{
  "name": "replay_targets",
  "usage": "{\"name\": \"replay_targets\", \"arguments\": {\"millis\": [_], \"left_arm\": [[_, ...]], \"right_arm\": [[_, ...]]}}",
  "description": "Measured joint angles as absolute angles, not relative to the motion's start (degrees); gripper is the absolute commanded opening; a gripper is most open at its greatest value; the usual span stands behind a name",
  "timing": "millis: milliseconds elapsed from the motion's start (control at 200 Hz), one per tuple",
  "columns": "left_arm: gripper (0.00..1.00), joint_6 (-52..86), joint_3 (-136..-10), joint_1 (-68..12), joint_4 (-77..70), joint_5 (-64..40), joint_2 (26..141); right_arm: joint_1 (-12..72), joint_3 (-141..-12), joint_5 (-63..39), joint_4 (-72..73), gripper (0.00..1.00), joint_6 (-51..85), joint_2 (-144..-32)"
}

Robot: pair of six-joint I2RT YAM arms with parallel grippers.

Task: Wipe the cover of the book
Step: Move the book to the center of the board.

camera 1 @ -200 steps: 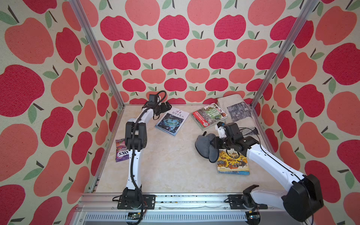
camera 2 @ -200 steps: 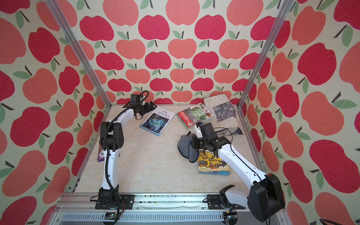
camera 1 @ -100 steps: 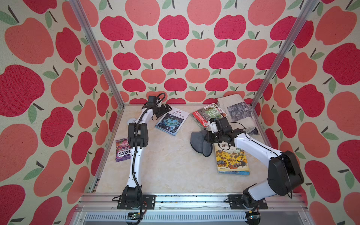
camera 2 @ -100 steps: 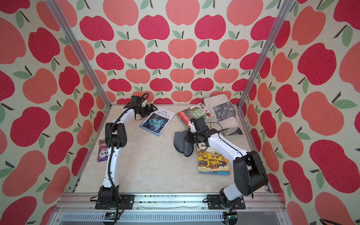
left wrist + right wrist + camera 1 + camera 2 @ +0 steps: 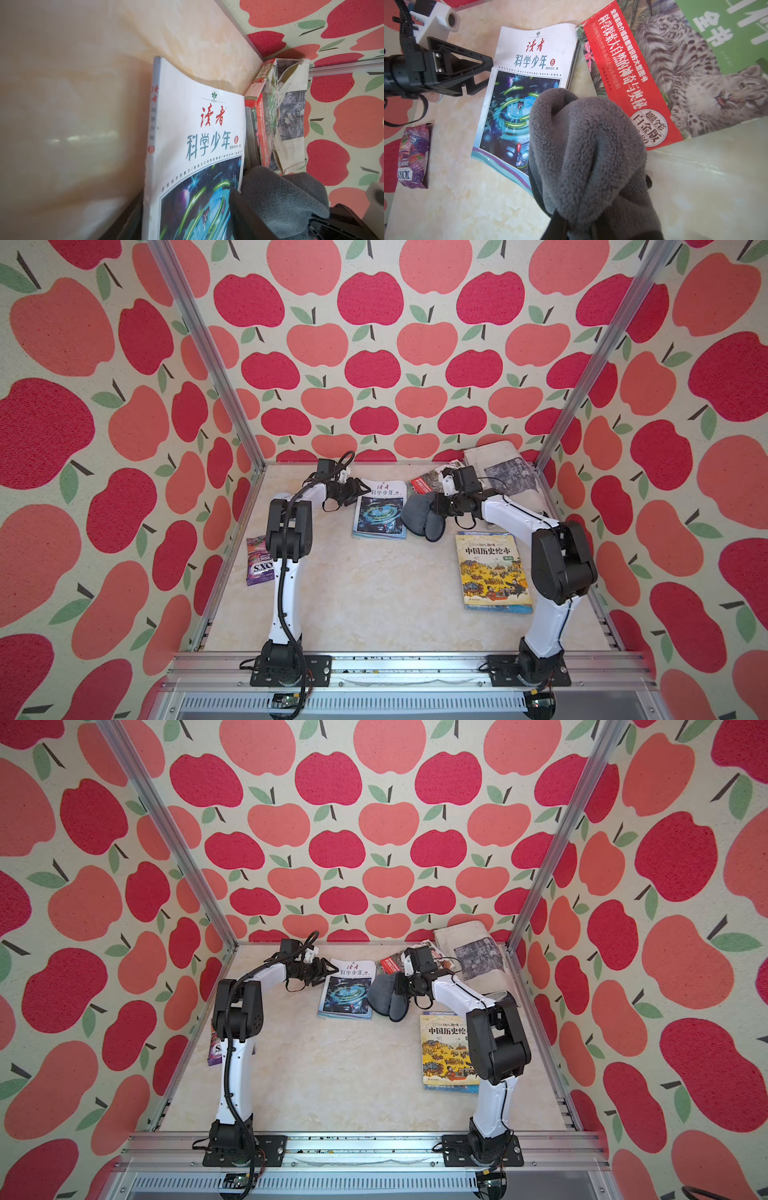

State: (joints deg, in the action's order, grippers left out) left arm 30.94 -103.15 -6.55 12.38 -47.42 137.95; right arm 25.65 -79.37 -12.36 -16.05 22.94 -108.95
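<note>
Mid-frame, the right fingers (image 5: 553,226) are clamping a grey cloth (image 5: 419,516) over the book (image 5: 380,510)'s right edge. The left fingers (image 5: 484,61) are standing half-open at its spine.

The book (image 5: 527,68) reads "读者 科学少年", the picture book (image 5: 492,568) "中国历史绘本".

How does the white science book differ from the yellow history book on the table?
Cover: the white science book shows a dark space picture; the yellow history book shows a crowded painted scene. Place: the white one lies toward the back; the yellow one lies nearer the front, beside the right arm. Contact: the gray cloth overlaps the white book; no cloth touches the yellow one. Both lie closed, cover up.
</note>
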Motion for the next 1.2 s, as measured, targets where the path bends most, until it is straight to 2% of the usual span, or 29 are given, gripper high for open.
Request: {"name": "replay_targets", "arguments": {"millis": [110,295,465,716,956,1106,1201], "left_arm": [[0.31,35.0,-95.7,-7.1,6.8,-49.6,135.3],[0.17,41.5,-85.9,-7.1,-2.5,-51.9,132.4],[0.0,43.4,-75.1,-7.9,-7.0,-51.8,124.6],[0.0,42.5,-65.6,-14.2,-10.3,-51.8,116.9],[0.0,48.5,-46.8,-20.6,-22.6,-51.8,111.8],[0.45,52.4,-39.7,-21.1,-29.5,-51.3,108.3],[0.58,53.3,-39.1,-21.2,-31.0,-50.2,106.3]], "right_arm": [[26.0,-78.5,-14.0,-15.3,0.16,23.5,-109.1],[26.3,-72.5,-15.6,-12.4,0.16,24.7,-106.4],[27.0,-65.6,-14.3,-14.4,0.16,24.8,-96.2],[33.8,-65.5,-8.0,-22.1,0.17,20.4,-82.5],[38.8,-64.3,-0.7,-29.8,0.17,17.3,-82.7],[41.6,-60.6,1.6,-31.5,0.17,16.9,-85.1],[43.2,-59.1,2.2,-32.2,0.17,16.9,-86.0]]}}
